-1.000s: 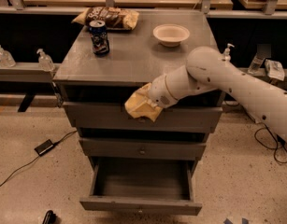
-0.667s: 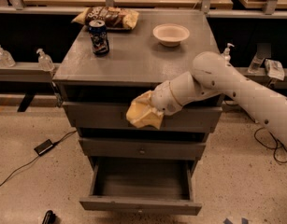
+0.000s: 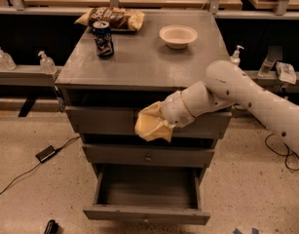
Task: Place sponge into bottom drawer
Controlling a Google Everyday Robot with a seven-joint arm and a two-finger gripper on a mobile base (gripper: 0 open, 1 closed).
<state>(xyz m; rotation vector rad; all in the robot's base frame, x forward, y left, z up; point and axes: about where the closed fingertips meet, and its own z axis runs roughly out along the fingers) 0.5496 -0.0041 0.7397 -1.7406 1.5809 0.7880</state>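
Observation:
The pale yellow sponge point(image 3: 150, 123) hangs in my gripper point(image 3: 161, 120) in front of the cabinet's upper drawer, above the open bottom drawer point(image 3: 147, 191). The gripper is shut on the sponge, and the sponge hides most of the fingers. The bottom drawer is pulled out and looks empty inside. My white arm point(image 3: 246, 96) reaches in from the right.
On the grey cabinet top point(image 3: 139, 62) stand a soda can point(image 3: 103, 38), a chip bag point(image 3: 112, 17) and a cream bowl point(image 3: 178, 35). The middle drawer point(image 3: 148, 156) is closed. A cable and a black adapter point(image 3: 46, 153) lie on the floor at left. Bottles point(image 3: 46, 62) stand on a side shelf.
My gripper has moved the sponge slightly down and to the right, lower across the cabinet front toward the open bottom drawer.

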